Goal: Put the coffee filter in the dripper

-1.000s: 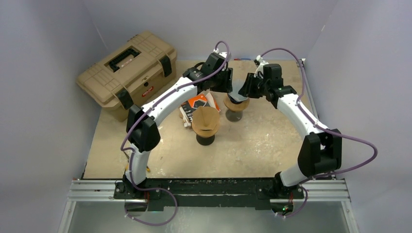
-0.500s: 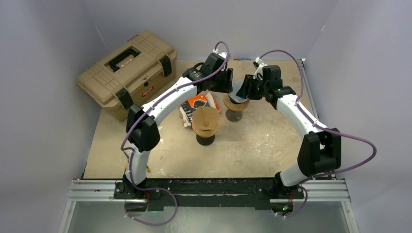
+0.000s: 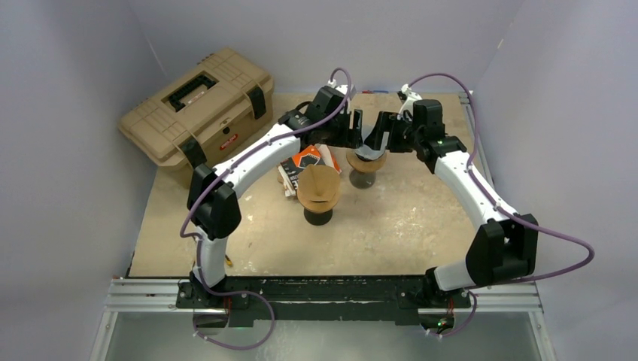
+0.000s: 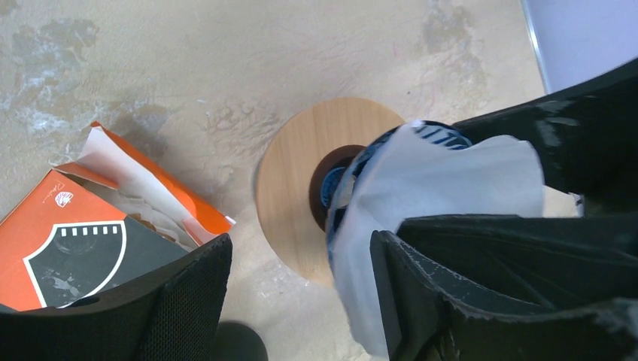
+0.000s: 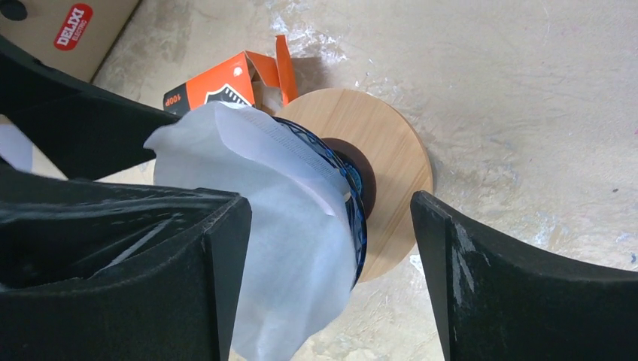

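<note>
right gripper (image 5: 325,197) jaws wide apart, nothing pinched. left gripper (image 4: 299,239) likewise spread, gripping nothing. since a second ago: right gripper has slid toward the left one, and the two now sit close together above the dripper (image 5: 391,150). right elbow has dropped back toward its base, left elbow has shifted outward. white coffee filter (image 5: 278,226) shows more from above than before. filter stands crumpled and tilted, partly in the dripper's blue-rimmed cone, below and between the right gripper's fingers, leaning on the finger nearer the left gripper. whether it touches the left gripper's finger, cannot tell. both arms reach far forward, wrists turned inward to face each other. writing: red "delixi" label on tan toolbox (image 3: 197,105), well off to the left gripper's outer side. "100p" on orange box (image 5: 226,86), just past the dripper from the right gripper. its shield emblem text is too small to read.
</note>
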